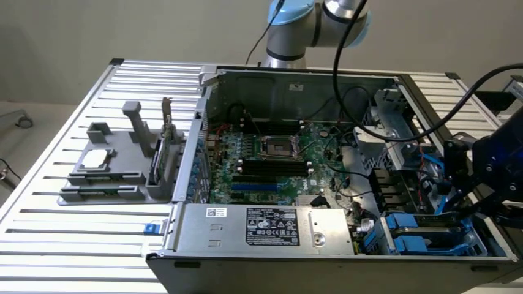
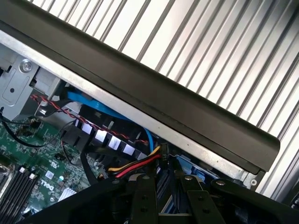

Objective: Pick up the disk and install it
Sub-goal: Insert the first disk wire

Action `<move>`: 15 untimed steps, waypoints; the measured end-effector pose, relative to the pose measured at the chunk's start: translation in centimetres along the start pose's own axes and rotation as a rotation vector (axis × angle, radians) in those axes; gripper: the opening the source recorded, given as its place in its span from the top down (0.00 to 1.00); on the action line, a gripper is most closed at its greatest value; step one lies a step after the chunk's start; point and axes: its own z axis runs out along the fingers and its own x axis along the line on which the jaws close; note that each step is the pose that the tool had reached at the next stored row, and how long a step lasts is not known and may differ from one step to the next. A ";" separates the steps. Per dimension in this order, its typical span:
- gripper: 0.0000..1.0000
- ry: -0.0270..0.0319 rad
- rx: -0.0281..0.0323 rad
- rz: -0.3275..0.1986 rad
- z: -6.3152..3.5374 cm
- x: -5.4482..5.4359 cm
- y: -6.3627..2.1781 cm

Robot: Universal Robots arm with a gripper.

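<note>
As the gripper [image 2: 166, 184] had its fingers close together by the cables, the blue cage [image 1: 425, 231] sat just below.

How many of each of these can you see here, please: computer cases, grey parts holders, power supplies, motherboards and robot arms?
computer case: 1
grey parts holder: 1
power supply: 1
motherboard: 1
robot arm: 1
Total: 5
</note>
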 end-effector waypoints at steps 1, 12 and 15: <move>0.74 0.0016 0.0007 0.000 0.03 0.0 0.01; 0.74 0.0111 0.0035 -0.002 0.12 0.0 0.25; 0.74 0.0118 0.0035 -0.005 0.18 0.1 0.35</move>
